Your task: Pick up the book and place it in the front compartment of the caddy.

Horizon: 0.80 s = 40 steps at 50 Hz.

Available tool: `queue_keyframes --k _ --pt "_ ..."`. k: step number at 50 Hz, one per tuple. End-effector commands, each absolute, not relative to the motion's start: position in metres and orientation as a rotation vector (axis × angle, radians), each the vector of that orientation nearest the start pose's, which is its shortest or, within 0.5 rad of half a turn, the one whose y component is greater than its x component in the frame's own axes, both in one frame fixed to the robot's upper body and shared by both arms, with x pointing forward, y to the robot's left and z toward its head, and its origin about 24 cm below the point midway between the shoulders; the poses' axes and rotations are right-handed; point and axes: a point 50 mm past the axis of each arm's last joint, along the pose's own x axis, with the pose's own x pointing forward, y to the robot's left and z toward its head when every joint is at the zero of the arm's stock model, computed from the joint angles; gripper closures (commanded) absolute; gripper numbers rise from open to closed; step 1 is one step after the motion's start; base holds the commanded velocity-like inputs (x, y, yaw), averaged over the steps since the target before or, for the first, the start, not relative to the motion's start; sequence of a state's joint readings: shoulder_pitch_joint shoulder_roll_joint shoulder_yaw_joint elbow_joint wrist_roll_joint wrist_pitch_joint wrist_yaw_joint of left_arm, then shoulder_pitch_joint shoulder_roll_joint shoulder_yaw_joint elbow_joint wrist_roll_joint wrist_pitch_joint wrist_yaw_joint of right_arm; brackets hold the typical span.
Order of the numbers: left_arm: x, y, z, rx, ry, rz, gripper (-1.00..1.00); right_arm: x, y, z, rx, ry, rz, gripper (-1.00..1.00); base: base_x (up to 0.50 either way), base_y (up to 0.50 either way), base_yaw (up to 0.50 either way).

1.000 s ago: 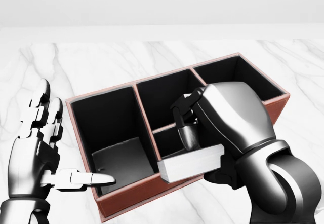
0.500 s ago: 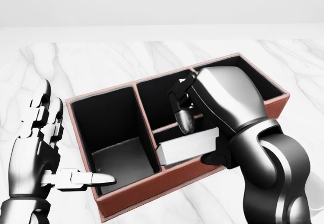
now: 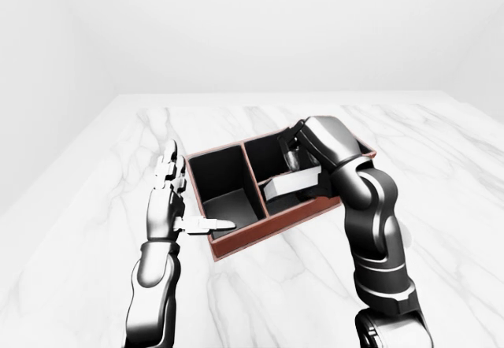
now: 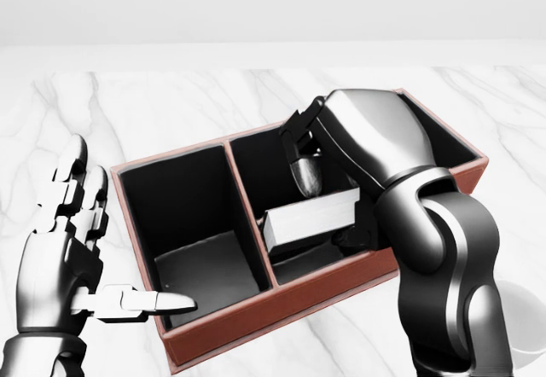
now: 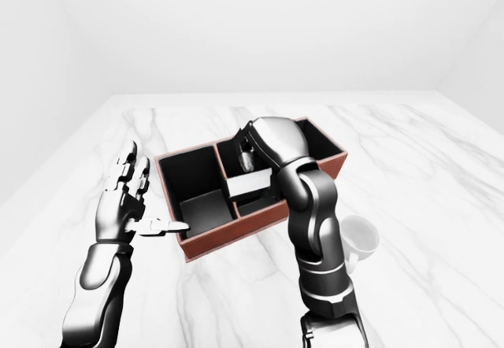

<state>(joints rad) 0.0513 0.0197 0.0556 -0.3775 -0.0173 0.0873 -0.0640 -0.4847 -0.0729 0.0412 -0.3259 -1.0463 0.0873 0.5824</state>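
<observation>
Moved: book (image 4: 309, 217) carried upward in view, over caddy (image 4: 281, 302)
Right hand (image 4: 341, 151): gripping book
Left hand (image 4: 72, 253): fingers spread wide

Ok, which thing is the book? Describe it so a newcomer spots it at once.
Find the red-brown caddy on the marble table. The right hand holds the book over its middle section. It is the only pale, flat block there; everything else inside the caddy is black.

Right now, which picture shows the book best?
The head view: the book is big and close there, held by the right robot hand over the caddy. Both eye views show it too, only smaller and farther away, with the arm beside it.
</observation>
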Motion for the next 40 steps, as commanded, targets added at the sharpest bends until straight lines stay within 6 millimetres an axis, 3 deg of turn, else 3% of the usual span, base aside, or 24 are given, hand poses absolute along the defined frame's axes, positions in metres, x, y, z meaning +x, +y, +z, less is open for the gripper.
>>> queue_keyframes --k 1,13,21,40 --pt "0.237 0.164 0.107 0.022 -0.234 -0.004 -1.00 0.302 -0.108 0.221 -1.182 -0.431 0.157 1.00 0.00 0.00 0.00" --pt "0.236 0.164 0.109 0.021 -0.240 -0.003 -1.00 0.314 -0.104 0.230 -1.187 -0.442 0.154 1.00 0.00 0.00 0.00" --pt "0.236 0.164 0.110 0.021 -0.246 -0.003 -1.00 0.326 -0.104 0.223 -1.180 -0.414 0.148 1.00 0.00 0.00 0.00" --pt "0.236 0.165 0.111 0.020 -0.249 -0.002 -1.00 0.342 -0.097 0.240 -1.186 -0.433 0.144 1.00 0.00 0.00 0.00"
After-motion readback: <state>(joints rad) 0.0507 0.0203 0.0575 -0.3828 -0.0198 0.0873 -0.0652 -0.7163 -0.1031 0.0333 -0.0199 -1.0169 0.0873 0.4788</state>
